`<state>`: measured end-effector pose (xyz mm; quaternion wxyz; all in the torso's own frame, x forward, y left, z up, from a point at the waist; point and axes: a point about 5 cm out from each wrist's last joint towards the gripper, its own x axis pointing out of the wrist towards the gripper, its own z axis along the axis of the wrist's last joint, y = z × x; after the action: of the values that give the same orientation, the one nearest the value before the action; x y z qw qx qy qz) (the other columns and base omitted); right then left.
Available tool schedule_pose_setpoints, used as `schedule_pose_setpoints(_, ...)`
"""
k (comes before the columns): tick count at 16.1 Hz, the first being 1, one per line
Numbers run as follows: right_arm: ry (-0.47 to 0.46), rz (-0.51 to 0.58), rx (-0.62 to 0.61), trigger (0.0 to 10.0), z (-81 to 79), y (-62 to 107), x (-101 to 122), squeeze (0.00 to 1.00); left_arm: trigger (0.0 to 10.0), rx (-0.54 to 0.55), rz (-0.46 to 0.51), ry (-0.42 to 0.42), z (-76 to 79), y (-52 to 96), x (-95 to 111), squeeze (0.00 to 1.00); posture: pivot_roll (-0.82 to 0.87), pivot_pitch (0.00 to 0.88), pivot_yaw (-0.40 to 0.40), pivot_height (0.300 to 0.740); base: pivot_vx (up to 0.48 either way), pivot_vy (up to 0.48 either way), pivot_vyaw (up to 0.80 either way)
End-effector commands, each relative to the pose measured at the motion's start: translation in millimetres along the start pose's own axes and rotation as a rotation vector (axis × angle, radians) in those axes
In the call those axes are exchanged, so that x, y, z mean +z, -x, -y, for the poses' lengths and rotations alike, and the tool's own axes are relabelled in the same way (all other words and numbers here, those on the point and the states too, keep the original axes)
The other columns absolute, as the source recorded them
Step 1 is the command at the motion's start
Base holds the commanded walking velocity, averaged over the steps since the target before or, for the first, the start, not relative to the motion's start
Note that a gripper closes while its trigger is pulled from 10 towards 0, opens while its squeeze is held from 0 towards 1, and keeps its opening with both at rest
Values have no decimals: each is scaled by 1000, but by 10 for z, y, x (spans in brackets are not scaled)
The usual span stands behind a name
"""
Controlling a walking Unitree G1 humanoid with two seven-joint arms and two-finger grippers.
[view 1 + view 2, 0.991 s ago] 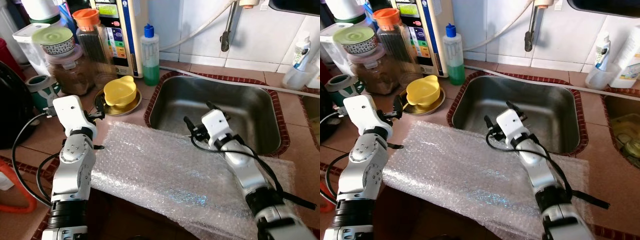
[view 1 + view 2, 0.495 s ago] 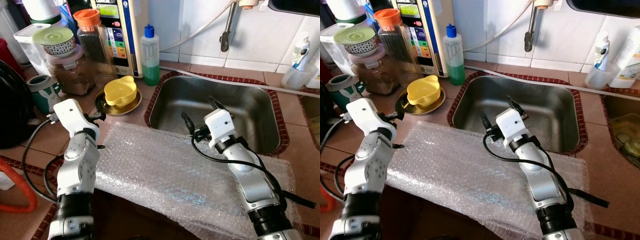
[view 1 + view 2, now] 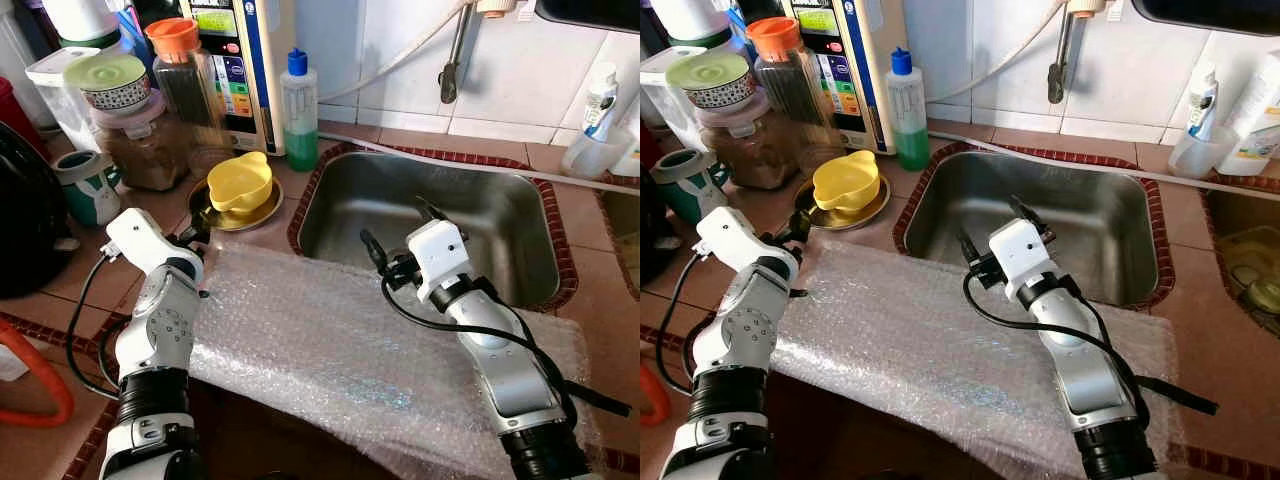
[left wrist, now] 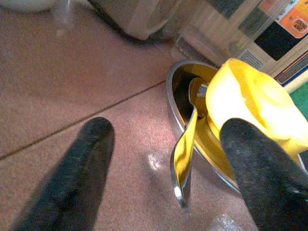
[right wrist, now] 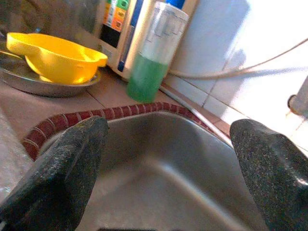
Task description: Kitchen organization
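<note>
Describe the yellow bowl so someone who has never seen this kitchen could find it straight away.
Start at the steel sink set into the tiled counter and look to its left, past the green soap bottle. There a yellow bowl sits in a shallow metal dish with a spoon, in front of the jars. It is the only bright yellow thing there.

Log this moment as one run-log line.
left gripper: open, at steel plate holding yellow bowl | right gripper: open, over sink edge | bubble wrap: on counter
</note>
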<state>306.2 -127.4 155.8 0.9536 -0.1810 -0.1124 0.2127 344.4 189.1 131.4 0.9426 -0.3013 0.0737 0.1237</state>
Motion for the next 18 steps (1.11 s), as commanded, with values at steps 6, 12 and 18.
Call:
schedule_pose_setpoints(6, -65, 75, 133, 10000, -151, 48, 210, 1000, 0, -3, -9, 41, 4, -20, 28, 0, 36, 50, 85, 740, 0, 0, 0)
schedule_pose_setpoints(12, -125, 112, 180, 10000, -180, 41, 358, 851, 0, 4, -19, 83, 9, -28, 27, 0, 35, 47, 88, 740, 0, 0, 0)
schedule_pose_setpoints(18, -161, 120, 247, 10000, -260, 72, 414, 443, 0, 25, -3, 121, -2, -4, 72, 0, 35, 46, 87, 740, 0, 0, 0)
